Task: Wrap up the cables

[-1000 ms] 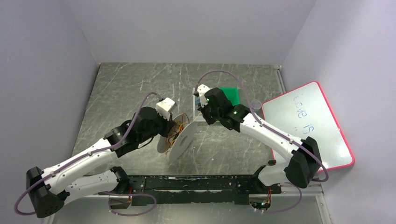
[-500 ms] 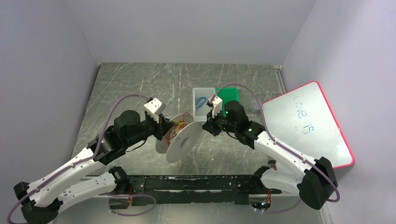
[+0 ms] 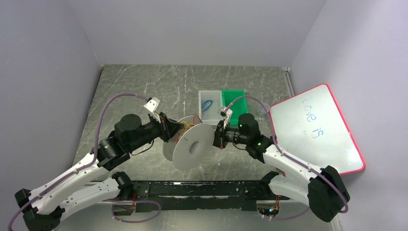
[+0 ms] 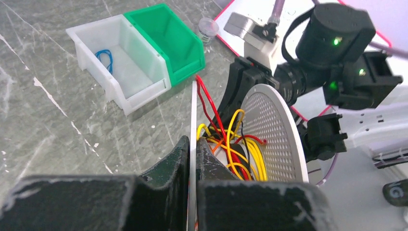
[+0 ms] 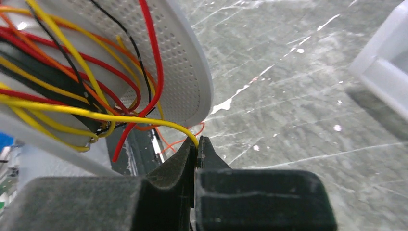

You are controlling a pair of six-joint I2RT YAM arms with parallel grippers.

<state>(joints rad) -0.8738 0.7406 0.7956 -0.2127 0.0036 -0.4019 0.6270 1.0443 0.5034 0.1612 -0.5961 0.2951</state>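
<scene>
A white spool with perforated flanges is held tilted above the table. Yellow, orange and red cables lie loosely tangled round its core. My left gripper is shut on the thin edge of one flange, with the cables just to its right. My right gripper is at the spool's right side. In the right wrist view it is shut on a yellow cable that runs left into the spool under the flange.
A white bin holding a small blue wire coil stands behind the spool, with a green bin beside it. A small clear cup and a red-framed whiteboard lie at the right. A black rail runs along the near edge.
My right gripper came down from the bins to the spool's right side and holds a yellow cable. My left arm rose. The spool's near flange turned to face the camera.
</scene>
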